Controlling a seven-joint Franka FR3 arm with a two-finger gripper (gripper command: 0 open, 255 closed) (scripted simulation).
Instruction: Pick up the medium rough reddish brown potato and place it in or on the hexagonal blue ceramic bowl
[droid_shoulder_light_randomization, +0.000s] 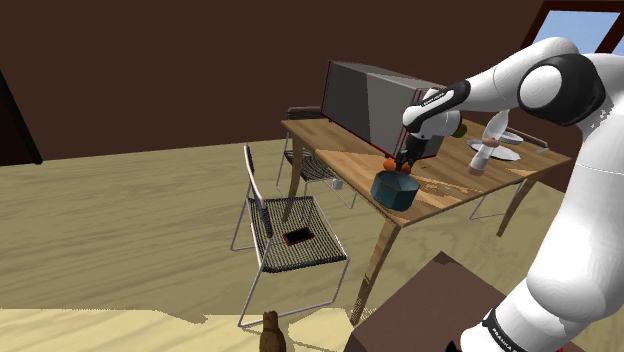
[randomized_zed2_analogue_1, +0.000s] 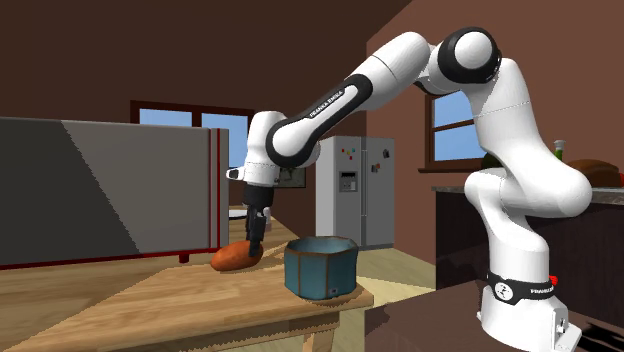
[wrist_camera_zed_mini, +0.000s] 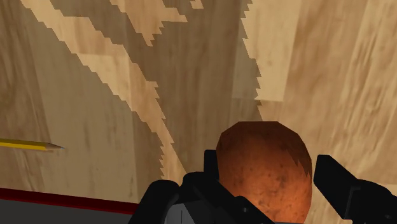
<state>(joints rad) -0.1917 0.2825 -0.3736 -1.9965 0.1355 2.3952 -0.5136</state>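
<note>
Potato: reddish-brown, dark-speckled skin (brighter orange mid-body), between 2 fingers.

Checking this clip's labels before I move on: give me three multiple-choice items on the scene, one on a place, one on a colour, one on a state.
1. In the second exterior view, relative to the bowl, the potato lies:
A) inside it
B) on the table, to its left
C) on the table, to its right

2. The bowl is:
A) red
B) white
C) blue

3. The bowl stands:
A) upright
B) on its side
C) upside down

Key:
1 B, the potato rests on the wood beside the bowl, beneath the end effector.
2 C, its faceted walls are blue.
3 A, its open rim faces up.
</note>
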